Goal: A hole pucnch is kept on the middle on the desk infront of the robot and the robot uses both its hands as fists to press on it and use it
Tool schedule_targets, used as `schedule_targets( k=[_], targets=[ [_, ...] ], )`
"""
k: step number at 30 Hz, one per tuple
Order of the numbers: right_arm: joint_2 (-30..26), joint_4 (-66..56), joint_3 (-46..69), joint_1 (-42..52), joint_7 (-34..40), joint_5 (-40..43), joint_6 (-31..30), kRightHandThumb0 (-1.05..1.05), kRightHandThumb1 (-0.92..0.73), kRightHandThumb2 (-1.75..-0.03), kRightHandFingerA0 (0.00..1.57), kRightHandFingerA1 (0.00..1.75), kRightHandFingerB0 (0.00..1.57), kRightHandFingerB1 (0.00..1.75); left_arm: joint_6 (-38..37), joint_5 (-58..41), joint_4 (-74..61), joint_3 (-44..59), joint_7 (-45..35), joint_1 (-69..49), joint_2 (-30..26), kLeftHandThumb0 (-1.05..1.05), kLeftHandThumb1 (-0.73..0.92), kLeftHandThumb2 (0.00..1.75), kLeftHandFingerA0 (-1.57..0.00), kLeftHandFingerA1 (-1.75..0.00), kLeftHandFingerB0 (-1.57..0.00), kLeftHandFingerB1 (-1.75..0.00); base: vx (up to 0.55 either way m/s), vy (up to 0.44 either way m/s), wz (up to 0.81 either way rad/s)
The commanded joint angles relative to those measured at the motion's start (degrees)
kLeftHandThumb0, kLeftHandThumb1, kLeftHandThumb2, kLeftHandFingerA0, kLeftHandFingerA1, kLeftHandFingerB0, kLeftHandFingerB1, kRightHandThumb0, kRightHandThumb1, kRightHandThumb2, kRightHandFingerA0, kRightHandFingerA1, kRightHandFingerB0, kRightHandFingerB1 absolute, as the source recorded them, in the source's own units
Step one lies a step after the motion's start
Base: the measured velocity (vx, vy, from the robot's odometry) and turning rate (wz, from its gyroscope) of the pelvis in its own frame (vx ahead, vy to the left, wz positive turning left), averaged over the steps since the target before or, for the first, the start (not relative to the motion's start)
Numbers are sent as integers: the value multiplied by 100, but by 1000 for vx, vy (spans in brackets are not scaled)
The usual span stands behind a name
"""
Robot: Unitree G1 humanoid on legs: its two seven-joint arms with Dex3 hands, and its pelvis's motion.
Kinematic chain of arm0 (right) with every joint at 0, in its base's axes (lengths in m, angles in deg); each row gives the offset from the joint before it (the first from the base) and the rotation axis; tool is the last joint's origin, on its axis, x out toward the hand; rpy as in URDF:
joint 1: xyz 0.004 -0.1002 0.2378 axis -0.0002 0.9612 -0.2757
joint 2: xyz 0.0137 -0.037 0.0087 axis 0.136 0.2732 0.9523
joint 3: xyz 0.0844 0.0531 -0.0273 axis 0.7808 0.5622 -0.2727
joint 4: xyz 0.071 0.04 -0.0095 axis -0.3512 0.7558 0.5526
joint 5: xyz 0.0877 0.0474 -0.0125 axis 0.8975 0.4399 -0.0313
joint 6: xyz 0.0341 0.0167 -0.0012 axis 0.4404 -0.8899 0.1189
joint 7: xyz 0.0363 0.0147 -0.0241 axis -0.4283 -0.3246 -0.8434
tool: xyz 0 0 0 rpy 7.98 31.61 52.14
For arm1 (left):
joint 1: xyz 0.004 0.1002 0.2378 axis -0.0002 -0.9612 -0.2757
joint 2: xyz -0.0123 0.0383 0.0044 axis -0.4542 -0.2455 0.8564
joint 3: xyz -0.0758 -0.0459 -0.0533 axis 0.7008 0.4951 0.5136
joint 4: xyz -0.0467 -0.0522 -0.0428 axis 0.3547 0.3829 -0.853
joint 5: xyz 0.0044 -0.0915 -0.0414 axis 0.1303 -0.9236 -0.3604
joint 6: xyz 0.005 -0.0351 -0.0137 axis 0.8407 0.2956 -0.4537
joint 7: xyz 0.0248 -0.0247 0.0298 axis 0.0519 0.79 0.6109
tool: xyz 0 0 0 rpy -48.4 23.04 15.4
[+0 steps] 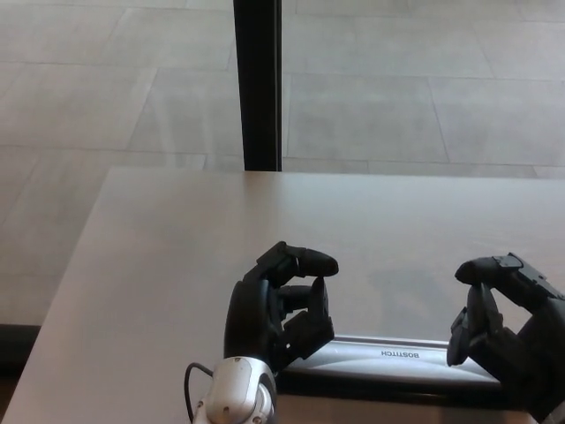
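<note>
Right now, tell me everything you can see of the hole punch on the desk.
The hole punch is a long, low bar lying across the near edge of the desk. Its top lever looks like silver-grey metal, with small dark lettering seen upside down, over a black base. Only the middle stretch shows: the left hand covers its left end and the right hand its right end, both with fingers curled. Neither hand actually presses on it.
</note>
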Motion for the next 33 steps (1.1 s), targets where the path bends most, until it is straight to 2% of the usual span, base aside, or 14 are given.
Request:
schedule_targets(
  k=[1,5,13,16,17,19,21,22,25,27,29,30,32,33],
  targets=[
    [316,370,-103,403,102,-523,621,-34,-59,-113,112,175,71,159,-950,-87,776,-88,1075,-559,2193,-39,80,89,-92,-175,-57,-169,0,0,0],
    [466,367,-209,540,187,-671,736,-35,-58,-113,111,175,71,159,-1076,-164,887,-108,1092,-558,2230,-39,78,91,-95,-175,-57,-168,0,0,0],
    [807,493,-416,958,297,-1105,1416,-35,-59,-111,109,175,69,163,-1594,-3,1189,-228,1336,-533,2273,-37,75,90,-95,-175,-62,-164,0,0,0],
    [972,736,-273,1039,313,-1077,1727,-32,-59,-111,108,175,69,159,-2049,552,1425,-519,1990,-696,2292,-40,76,88,-96,-175,-67,-162,0,0,0],
    [1009,829,-225,1021,375,-1120,1823,-30,-62,-110,105,175,77,154,-2287,727,1575,-612,2176,-753,2306,-37,76,93,-99,-175,-67,-165,0,0,0],
    [1165,1332,-16,900,471,-1210,2411,-28,-60,-113,106,175,79,155,-2860,1241,2060,-949,2694,-891,2290,-38,79,87,-97,-175,-64,-170,0,0,0],
    [1273,1614,104,815,525,-1239,2753,-28,-59,-115,105,175,79,157,-3126,1482,2344,-1100,2934,-851,2248,-38,78,84,-95,-175,-64,-168,0,0,0],
    [1296,1766,159,759,540,-1265,2911,-28,-59,-115,106,175,73,163,-3289,1580,2482,-1176,2983,-823,2222,-38,77,85,-93,-175,-64,-170,0,0,0],
    [1354,2172,336,621,624,-1311,3276,-28,-60,-114,105,175,74,165,-3389,1810,2741,-1404,3182,-724,2167,-40,76,84,-89,-175,-63,-165,0,0,0],
    [1442,2417,431,539,809,-1357,3435,-27,-61,-110,100,175,80,159,-3512,1973,2927,-1577,3211,-630,2077,-38,76,87,-90,-175,-61,-171,0,0,0],
    [1454,2634,548,455,818,-1283,3501,-29,-61,-103,94,175,78,162,-3653,2285,3291,-1792,3356,-430,1948,-38,77,86,-92,-175,-65,-168,0,0,0],
    [1460,2710,594,417,722,-1180,3522,-27,-56,-109,89,175,76,159,-3537,2374,3489,-1845,3520,-306,1959,-39,77,83,-87,-175,-69,-163,0,0,0],
    [1642,2821,830,278,229,-438,3537,-24,-54,-109,90,174,79,156,-3511,2420,3784,-1881,3647,-132,1998,-38,77,83,-91,-175,-66,-171,0,0,0],
    [1644,2844,829,268,225,-438,3563,-24,-54,-109,90,174,79,156,-3536,2420,3812,-1883,3669,-112,1996,-38,77,83,-91,-175,-66,-171,0,0,0]
  ],
)
